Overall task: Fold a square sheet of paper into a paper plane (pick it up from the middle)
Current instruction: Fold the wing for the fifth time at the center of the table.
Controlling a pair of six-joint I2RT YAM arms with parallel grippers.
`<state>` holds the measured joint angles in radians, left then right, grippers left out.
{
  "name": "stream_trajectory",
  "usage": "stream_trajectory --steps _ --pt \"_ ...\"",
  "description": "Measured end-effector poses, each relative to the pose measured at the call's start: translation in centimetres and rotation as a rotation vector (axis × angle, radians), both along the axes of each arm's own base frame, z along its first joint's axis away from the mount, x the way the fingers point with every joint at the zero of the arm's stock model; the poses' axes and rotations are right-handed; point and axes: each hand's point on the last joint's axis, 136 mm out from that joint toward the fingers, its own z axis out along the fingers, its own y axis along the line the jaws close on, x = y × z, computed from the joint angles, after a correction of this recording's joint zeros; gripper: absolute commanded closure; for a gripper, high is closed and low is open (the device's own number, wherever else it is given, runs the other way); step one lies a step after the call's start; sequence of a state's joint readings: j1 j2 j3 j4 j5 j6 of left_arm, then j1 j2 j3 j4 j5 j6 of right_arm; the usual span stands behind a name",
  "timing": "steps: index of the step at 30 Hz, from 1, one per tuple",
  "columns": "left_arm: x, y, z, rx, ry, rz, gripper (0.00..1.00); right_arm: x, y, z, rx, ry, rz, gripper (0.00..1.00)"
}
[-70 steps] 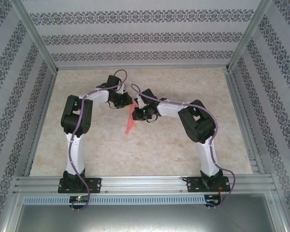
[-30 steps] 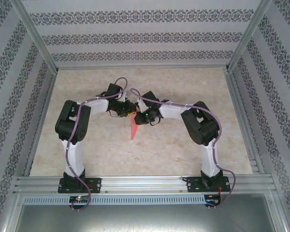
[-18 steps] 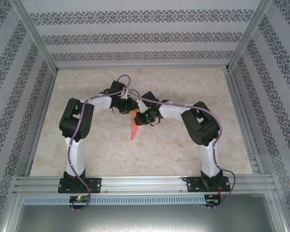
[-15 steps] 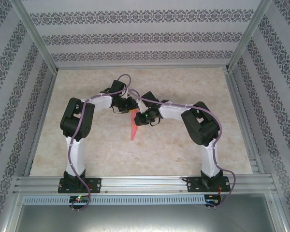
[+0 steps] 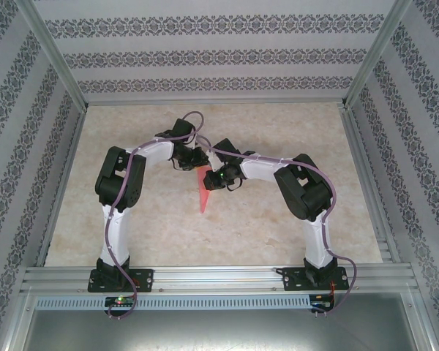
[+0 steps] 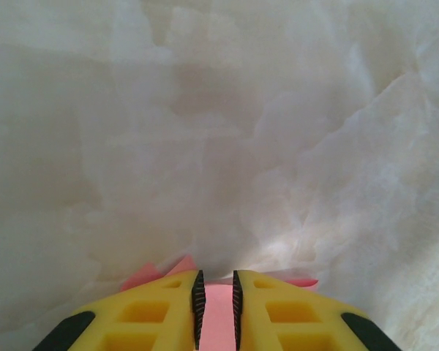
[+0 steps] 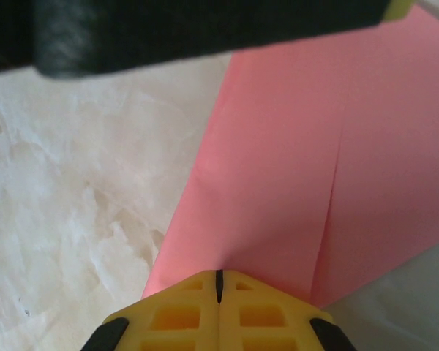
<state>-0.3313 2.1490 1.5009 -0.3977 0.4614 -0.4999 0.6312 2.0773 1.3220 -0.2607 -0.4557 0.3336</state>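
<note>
Left gripper first: jaws a thin slit apart, pink showing in the slit and poking out either side, though I can't tell whether it truly pinches. Between the arms, mid-table, the paper is folded to a narrow dart, its long axis running from the grippers toward the bases, point nearest them. Right gripper: jaws fully closed on the paper's edge, beside a crease. Both sit at the wide far end, so I'd judge the next crease follows that axis.
</note>
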Motion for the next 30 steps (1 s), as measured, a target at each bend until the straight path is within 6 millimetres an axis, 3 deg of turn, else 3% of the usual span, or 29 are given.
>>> stream_trajectory --steps 19,30 --pt "0.1 0.6 -0.6 0.128 -0.093 -0.091 0.79 0.0 -0.2 0.1 0.020 -0.033 -0.015 1.00" --pt "-0.1 0.6 -0.7 0.104 -0.135 -0.093 0.80 -2.1 -1.4 0.6 0.135 0.132 -0.119 0.93"
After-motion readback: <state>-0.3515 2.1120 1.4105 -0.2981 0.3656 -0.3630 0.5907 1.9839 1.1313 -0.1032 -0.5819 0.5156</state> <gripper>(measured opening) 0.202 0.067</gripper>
